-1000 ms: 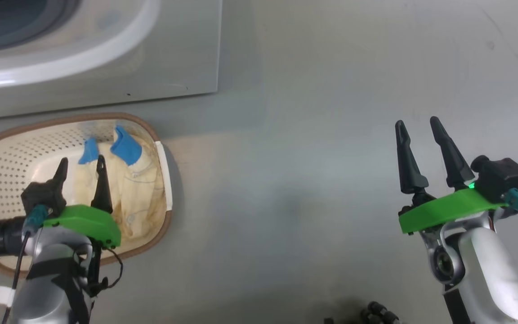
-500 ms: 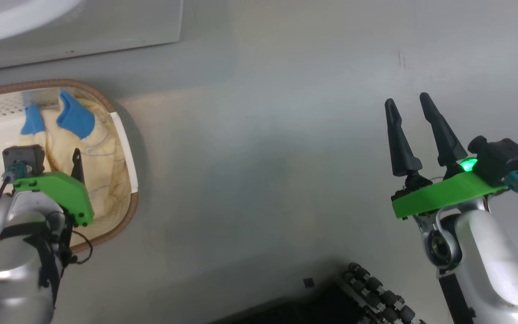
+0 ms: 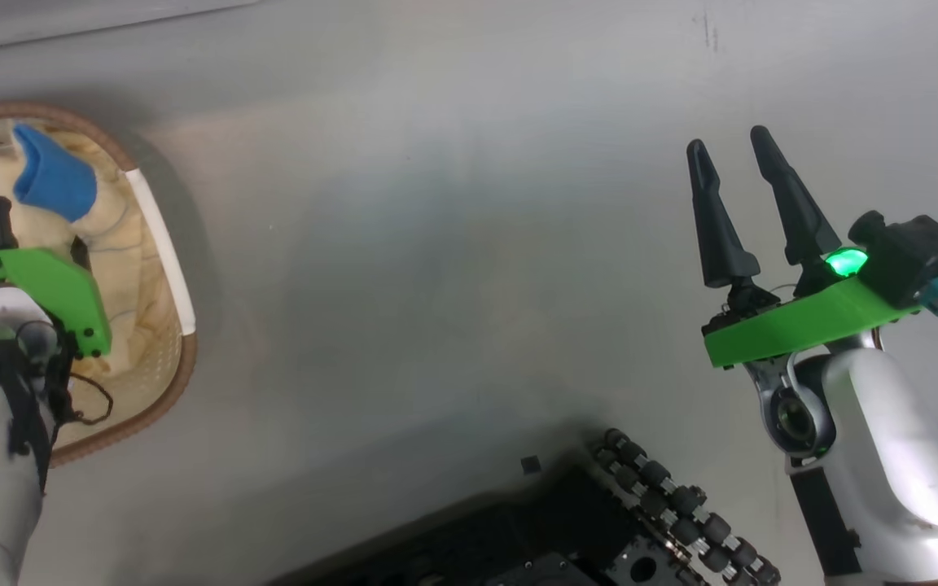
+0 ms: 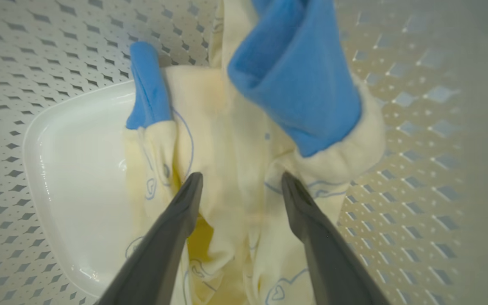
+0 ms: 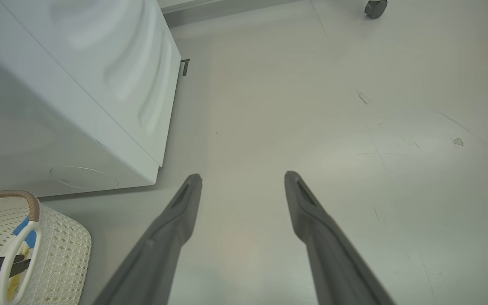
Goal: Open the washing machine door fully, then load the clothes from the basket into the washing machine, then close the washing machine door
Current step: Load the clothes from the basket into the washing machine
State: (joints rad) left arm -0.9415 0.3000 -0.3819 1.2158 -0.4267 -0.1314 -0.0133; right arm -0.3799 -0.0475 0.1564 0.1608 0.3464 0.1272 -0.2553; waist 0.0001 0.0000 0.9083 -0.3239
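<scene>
Your head camera has swung down and right: the basket now sits cut off at nine o'clock, and the robot's dark base has come in at six. Your left gripper has sunk among the clothes, its fingertips probably touching the fabric.

Head looks down; all views share the basket.

You will find no legible lettering, brand, number or sign. The thin blue marks on the clothes are outlined drawings, not writing.
</scene>
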